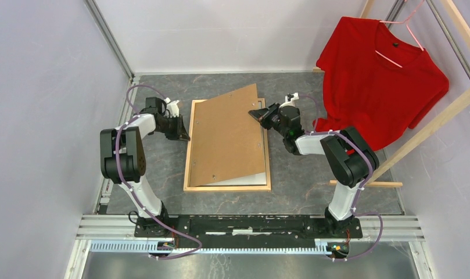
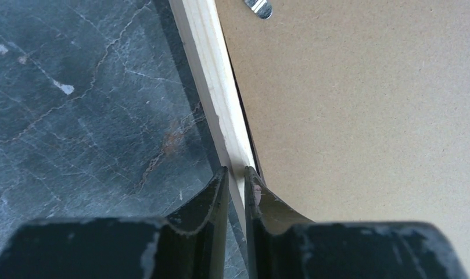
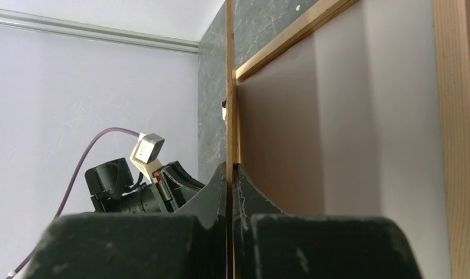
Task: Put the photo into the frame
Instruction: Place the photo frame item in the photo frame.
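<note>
The light wooden frame (image 1: 228,188) lies flat mid-table. Its brown fibreboard back (image 1: 226,139) rests skewed on it, its right side raised. A white sheet (image 1: 247,178), the photo with its print side hidden, shows in the frame under the board's near edge. My left gripper (image 1: 185,125) is nearly shut at the outer edge of the frame's left rail (image 2: 212,70), without the rail between its fingers. My right gripper (image 1: 261,113) is shut on the board's right edge (image 3: 229,87), which the right wrist view shows edge-on. The pale sheet (image 3: 343,116) lies beneath the board there.
A red T-shirt (image 1: 377,75) hangs from a wooden-beam rack (image 1: 430,125) at the back right, close behind my right arm. Pale walls close in the left and back sides. A metal turn clip (image 2: 258,7) sits on the board. An aluminium rail (image 1: 250,224) runs along the near edge.
</note>
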Controlling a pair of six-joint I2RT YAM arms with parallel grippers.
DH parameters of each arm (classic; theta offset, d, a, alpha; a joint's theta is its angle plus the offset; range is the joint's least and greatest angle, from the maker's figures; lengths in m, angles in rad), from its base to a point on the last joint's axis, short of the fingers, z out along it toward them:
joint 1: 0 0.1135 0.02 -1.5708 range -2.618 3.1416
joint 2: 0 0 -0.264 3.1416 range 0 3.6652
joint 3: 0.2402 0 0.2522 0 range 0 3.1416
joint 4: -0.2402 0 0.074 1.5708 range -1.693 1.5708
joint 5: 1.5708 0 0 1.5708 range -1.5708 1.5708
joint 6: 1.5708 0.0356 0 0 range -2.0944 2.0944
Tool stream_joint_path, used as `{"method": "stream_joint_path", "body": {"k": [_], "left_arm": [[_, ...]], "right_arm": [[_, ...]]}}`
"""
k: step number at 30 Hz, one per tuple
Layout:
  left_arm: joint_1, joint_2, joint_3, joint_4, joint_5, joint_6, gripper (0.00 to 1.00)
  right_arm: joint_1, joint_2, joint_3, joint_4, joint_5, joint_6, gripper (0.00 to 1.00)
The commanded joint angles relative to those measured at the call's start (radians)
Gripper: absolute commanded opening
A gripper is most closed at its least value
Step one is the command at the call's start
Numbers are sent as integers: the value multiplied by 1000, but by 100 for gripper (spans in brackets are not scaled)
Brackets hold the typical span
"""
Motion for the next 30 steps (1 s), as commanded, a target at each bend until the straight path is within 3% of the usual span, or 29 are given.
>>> {"method": "stream_joint_path", "body": {"k": [1, 7, 11, 23, 26, 30], "left_arm": [[-25, 17, 7, 35, -20, 57, 21], [-40, 23, 1, 35, -20, 61, 18], [-40, 27, -2, 30, 16, 67, 5], [-46, 31, -5, 10, 37, 84, 2], [-46, 26, -4, 4, 41, 88, 2], [-45, 18, -5, 0, 34, 94, 2]], "right_arm": [[6, -17, 46, 86, 24, -56, 0], [11, 3, 44, 100, 22, -74, 0], [25, 0, 3, 120, 72, -99, 0], [68, 37, -37, 147, 111, -79, 2], [76, 37, -24, 110, 111, -108, 9], [91, 9, 68, -117, 147, -281, 31]]}}
